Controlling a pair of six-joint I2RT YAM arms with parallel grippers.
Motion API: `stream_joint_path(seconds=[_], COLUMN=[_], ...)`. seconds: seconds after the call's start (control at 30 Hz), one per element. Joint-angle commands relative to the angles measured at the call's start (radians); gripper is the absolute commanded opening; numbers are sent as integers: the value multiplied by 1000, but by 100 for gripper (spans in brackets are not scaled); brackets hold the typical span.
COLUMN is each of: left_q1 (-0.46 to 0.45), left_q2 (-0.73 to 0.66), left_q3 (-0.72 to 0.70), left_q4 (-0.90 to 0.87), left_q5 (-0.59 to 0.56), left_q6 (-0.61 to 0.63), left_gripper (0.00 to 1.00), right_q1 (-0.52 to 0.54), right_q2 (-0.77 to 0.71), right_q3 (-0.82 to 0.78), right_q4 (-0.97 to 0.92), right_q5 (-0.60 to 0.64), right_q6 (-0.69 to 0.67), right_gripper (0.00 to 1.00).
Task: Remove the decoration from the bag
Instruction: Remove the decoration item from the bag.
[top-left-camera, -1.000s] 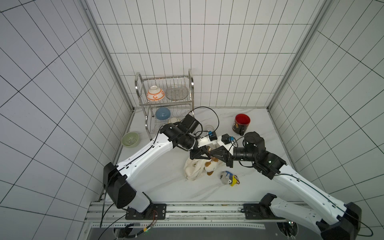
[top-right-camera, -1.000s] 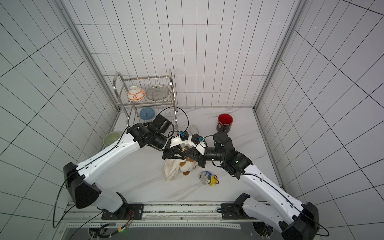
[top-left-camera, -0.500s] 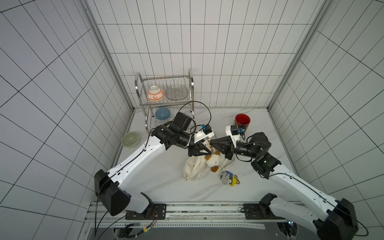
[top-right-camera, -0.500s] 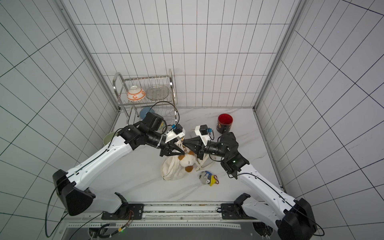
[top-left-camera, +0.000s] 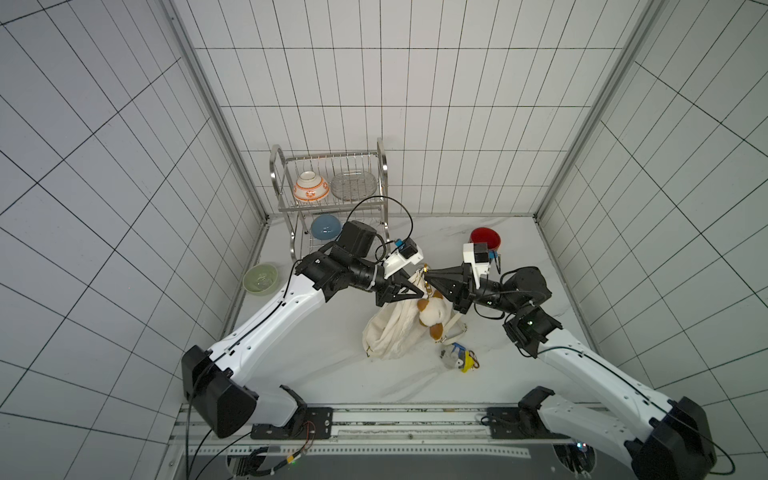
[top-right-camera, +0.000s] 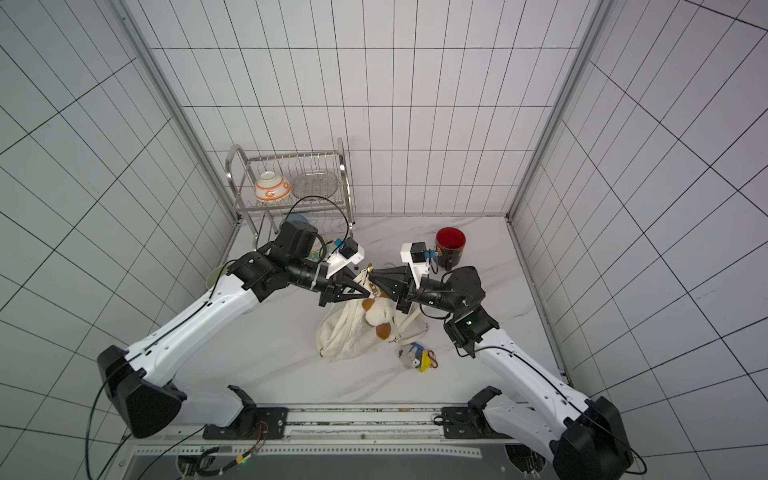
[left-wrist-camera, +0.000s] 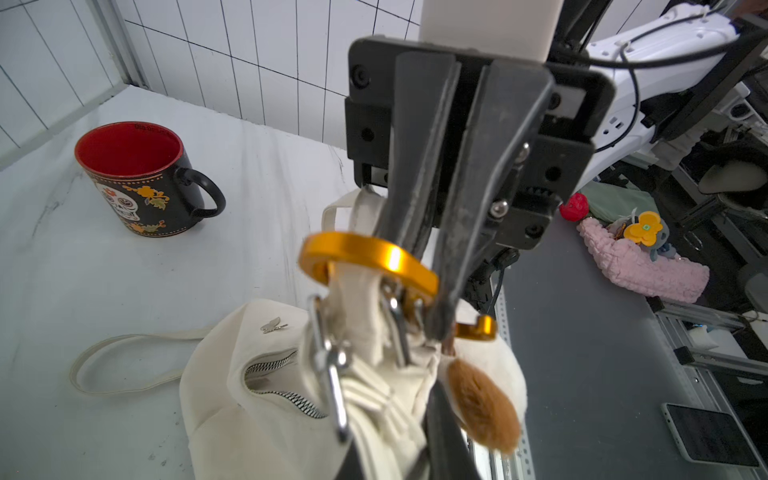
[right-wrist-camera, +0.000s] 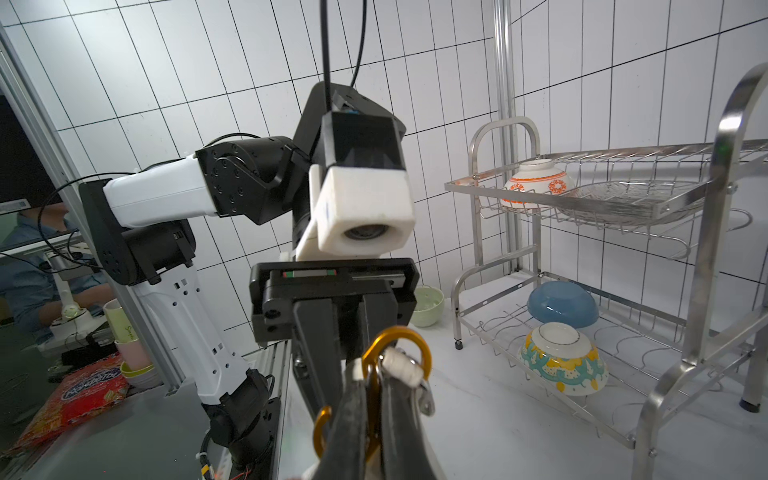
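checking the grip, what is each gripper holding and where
right gripper pinches the gold carabiner by its rim; left gripper clamps the bag at its gathered top

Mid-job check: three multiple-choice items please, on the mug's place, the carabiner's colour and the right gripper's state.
1. Where is the mug?
A. upright on the table, apart from the bag
B. on top of the bag
C. tipped over at the table's edge

2. What colour is the carabiner at the bag's top?
A. blue
B. black
C. gold

3. How do the right gripper's jaws stand?
A. wide open above the table
B. shut on the carabiner
C. shut on the mug's handle

Key: 1 A, it stands clear of the fabric; 2 C, it shines gold; 3 B, they pinch its rim.
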Motion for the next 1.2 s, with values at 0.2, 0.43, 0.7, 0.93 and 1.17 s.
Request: stream_joint_path(seconds=[0.2, 0.43, 0.7, 0.93, 1.17], left_q1=[-96, -171, -168, -204, -271], left_q2=[27, -21, -151, -178, -138], left_q3=[54, -42, -72, -78, -45], left_q4=[-78, -40, 124, 123, 84], left_q5=[-113, -224, -378, -517, -529], left_q6=[154, 198, 212, 389, 467], left_gripper=[0, 0, 0, 0, 0], right_q1=[-26, -69, -104, -104, -102], right_q2=[23, 61, 111, 4, 17], right_q3=[-17, -26, -66, -69, -25], right_q4=[278, 485, 559, 332, 414], right_q5=[95, 141, 99, 95, 65], right_q6=[162, 342, 485, 336, 352], right_gripper=[0, 0, 0, 0, 0])
